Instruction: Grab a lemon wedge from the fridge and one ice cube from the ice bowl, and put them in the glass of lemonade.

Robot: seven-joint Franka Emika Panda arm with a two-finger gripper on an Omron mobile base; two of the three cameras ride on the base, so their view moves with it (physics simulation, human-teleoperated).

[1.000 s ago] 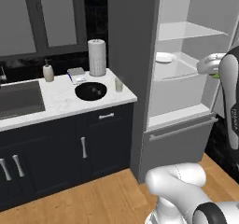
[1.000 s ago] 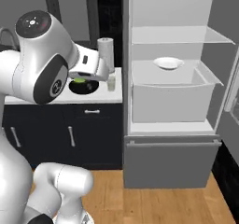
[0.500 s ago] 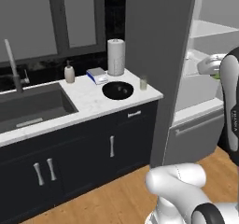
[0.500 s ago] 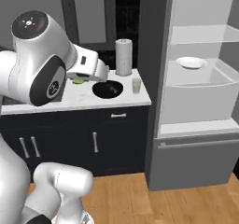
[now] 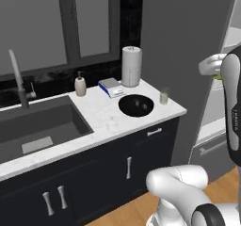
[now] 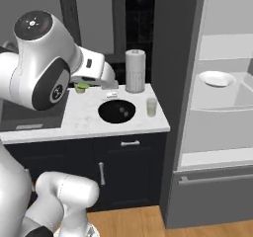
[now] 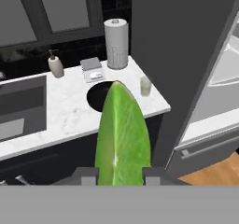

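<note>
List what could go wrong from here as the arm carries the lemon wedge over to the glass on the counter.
1. The lemon wedge is pinched only at its base between the gripper fingertips, so it may slip or tilt in transit.
2. The glass of lemonade is narrow and stands near the counter edge; a nudge could tip it.
3. The ice bowl lies right beside the glass, so an early release would likely drop the wedge there.
</note>
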